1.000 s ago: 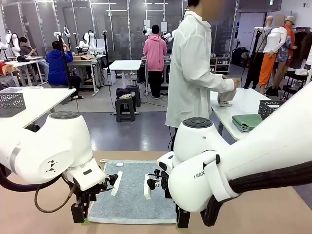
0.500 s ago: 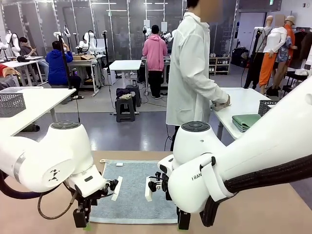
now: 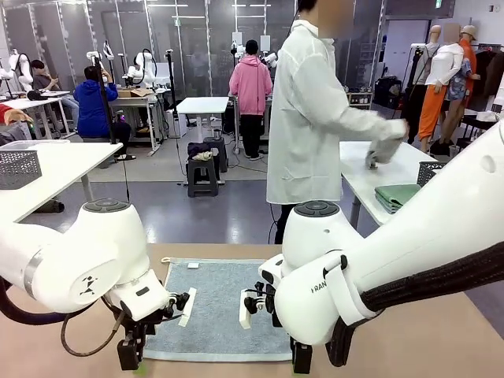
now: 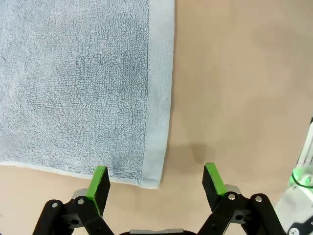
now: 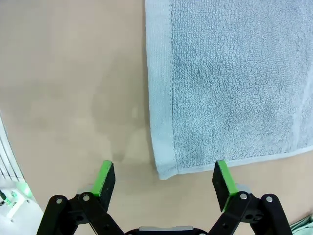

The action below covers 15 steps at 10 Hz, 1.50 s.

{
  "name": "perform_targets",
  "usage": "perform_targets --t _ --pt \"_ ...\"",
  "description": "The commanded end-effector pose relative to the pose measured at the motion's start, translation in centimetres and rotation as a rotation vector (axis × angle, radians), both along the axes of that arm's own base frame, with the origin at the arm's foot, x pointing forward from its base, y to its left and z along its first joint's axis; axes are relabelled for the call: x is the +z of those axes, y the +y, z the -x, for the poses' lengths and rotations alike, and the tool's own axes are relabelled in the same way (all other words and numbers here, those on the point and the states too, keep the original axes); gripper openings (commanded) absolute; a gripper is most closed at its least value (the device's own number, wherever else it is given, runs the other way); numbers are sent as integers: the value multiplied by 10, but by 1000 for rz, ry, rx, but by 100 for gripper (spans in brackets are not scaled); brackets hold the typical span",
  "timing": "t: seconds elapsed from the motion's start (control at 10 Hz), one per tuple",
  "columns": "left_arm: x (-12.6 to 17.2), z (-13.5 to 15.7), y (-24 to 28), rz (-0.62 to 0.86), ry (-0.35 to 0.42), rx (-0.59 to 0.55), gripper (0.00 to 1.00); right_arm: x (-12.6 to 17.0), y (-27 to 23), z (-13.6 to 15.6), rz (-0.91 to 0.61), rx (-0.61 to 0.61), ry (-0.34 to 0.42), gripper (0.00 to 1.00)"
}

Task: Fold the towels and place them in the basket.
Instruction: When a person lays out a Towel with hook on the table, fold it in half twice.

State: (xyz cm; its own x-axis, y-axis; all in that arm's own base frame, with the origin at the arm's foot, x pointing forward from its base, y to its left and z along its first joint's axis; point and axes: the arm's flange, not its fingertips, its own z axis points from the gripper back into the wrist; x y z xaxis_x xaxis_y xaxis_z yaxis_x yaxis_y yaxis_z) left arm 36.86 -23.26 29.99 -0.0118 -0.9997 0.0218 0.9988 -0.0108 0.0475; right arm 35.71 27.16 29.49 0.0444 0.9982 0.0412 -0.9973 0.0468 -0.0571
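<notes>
A light blue towel (image 3: 213, 311) lies flat on the tan table between my two arms. My left gripper (image 3: 130, 354) hangs open over its near left corner. In the left wrist view that towel (image 4: 73, 83) ends in a corner between the green pads (image 4: 99, 182) of my gripper (image 4: 156, 181). My right gripper (image 3: 301, 358) is open over the near right corner. The right wrist view has the towel (image 5: 234, 78) and its corner between my open gripper (image 5: 164, 178). A folded green towel (image 3: 398, 197) lies on the white side table beside a dark lattice basket (image 3: 437, 173).
A person in a white coat (image 3: 315, 118) stands past the table's far edge, turned to the side table (image 3: 378, 169) and holding up a grey cloth (image 3: 382, 151). Another lattice basket (image 3: 17, 168) sits on a white table at the left. Bare tabletop (image 3: 441, 339) flanks the towel.
Both grippers have sunk slightly toward the towel's near corners. The person has lifted a grey cloth off the side table.
</notes>
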Motion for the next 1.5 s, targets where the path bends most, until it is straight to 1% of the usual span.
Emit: perform_targets --t 0.0,0.1,0.2,0.3,0.5,0.7,0.8,0.9,1.2,1.3,1.4 --pt "-7 -1 1 21 -18 1 96 -3 5 -6 23 -13 0 100" --pt "-7 -1 0 15 -33 -4 96 -4 5 -6 21 -5 2 100" --pt "-7 0 1 14 -34 -3 76 -4 5 -6 21 -2 9 80" --pt "-7 0 1 20 -27 2 83 -4 5 -8 19 -6 8 81" --pt "-7 -2 1 22 -24 4 83 -4 5 -9 22 -11 17 81" --pt "-8 -4 2 21 -18 6 83 -4 4 -10 28 -15 7 81" --pt "-8 -4 2 17 -34 9 63 -4 5 -10 28 -18 4 61" --pt "-7 -4 1 20 -33 10 66 -4 5 -11 28 -23 5 74" --pt "-4 -6 1 28 -31 14 66 -2 4 -11 30 -26 9 74" --pt "-3 -7 -1 28 -33 16 49 -1 4 -12 26 -23 14 72" --pt "-2 -7 -1 28 -35 17 47 -1 3 -12 24 -23 13 54"
